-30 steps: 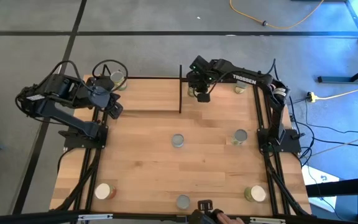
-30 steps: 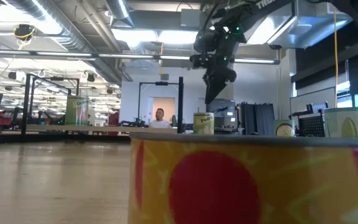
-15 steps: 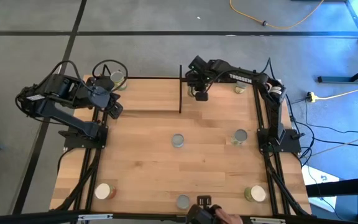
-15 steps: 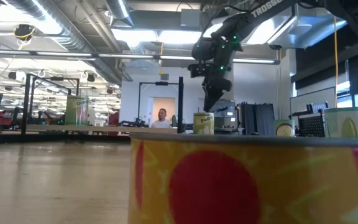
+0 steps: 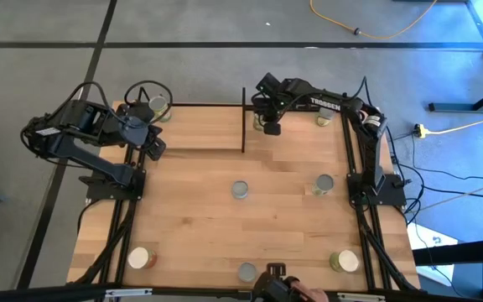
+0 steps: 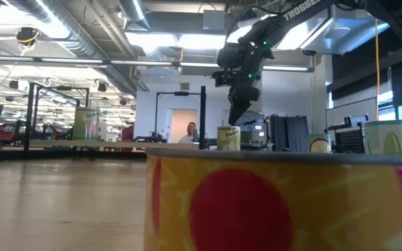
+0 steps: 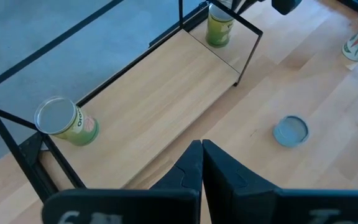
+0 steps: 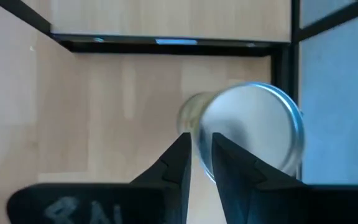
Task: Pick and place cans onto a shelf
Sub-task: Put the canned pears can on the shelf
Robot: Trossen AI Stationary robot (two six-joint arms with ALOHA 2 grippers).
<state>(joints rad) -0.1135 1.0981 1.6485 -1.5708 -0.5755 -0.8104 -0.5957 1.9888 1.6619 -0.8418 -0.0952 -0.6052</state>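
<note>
Cans sit in two places: one on the shelf (image 5: pixel 193 127) at the far edge of the table (image 5: pixel 199 226), and seven on the table itself. Going from the left in the high view, the left gripper (image 5: pixel 155 148) waits at the shelf's left end, its fingers (image 7: pixel 191 165) pressed together on nothing. Just beyond it a can (image 5: pixel 158 109) stands upright in the shelf's far left corner; in the left wrist view the same can (image 7: pixel 64 121) is close to a black corner post. A white-topped can (image 5: pixel 138 257) stands near the table's front left corner. A grey-topped can (image 5: pixel 240 190) is at mid-table and another (image 5: pixel 247 272) at the front edge, close before the low camera, so its red and yellow side (image 6: pixel 285 202) blocks much of the low view. The right gripper (image 5: pixel 270 127) hangs just right of the shelf's right end, beside a tall black post (image 5: pixel 243 120), and in the high view it hides the can below it. The low view shows that can (image 6: pixel 228 137) upright under the fingertips, apart from them; the right wrist view looks down on its silvery top (image 8: pixel 253 127), with the fingers (image 8: pixel 178 163) nearly together and holding nothing. Further right stand a can (image 5: pixel 323 121) near the far right corner, one (image 5: pixel 323 184) by the right arm's base and one (image 5: pixel 344 261) at the front right. A hand (image 5: pixel 304 294) is cut off at the front edge.
</note>
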